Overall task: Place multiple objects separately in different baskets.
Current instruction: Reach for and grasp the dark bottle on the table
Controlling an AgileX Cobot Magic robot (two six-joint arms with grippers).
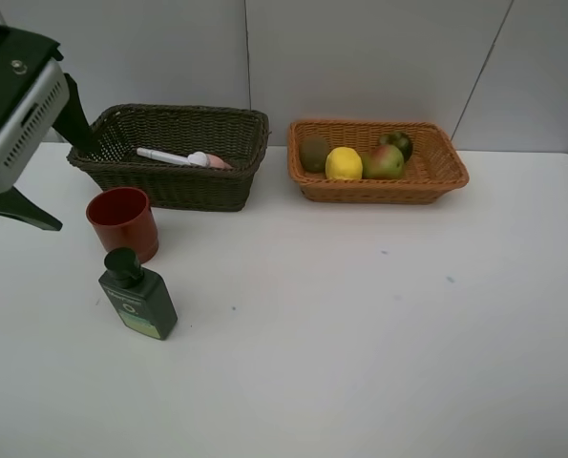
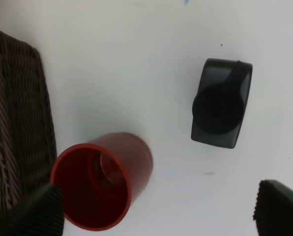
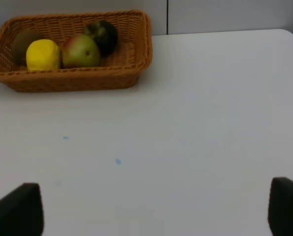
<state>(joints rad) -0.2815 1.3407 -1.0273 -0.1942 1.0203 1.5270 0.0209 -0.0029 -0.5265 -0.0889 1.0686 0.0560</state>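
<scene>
The red cup (image 1: 121, 221) (image 2: 99, 184) stands upright in front of the dark basket (image 1: 198, 186) (image 2: 18, 123). Beside it stands the dark green bottle (image 1: 137, 296) (image 2: 221, 103). My left gripper (image 1: 72, 188) (image 2: 158, 211) hovers open above the cup, holding nothing. A white marker (image 1: 164, 156) and a pink bottle (image 1: 212, 161) lie in the dark basket. The orange basket (image 1: 379, 191) (image 3: 72, 81) holds the kiwi (image 1: 314, 153) (image 3: 25, 39), lemon (image 1: 344, 163) (image 3: 43, 54), pear (image 1: 386, 162) (image 3: 81, 50) and dark green fruit (image 1: 396, 143) (image 3: 103, 35). My right gripper (image 3: 151, 209) is open over bare table.
Both baskets sit along the back of the white table (image 1: 360, 324), close to the grey wall panels (image 1: 360, 57). The right arm does not show in the exterior view.
</scene>
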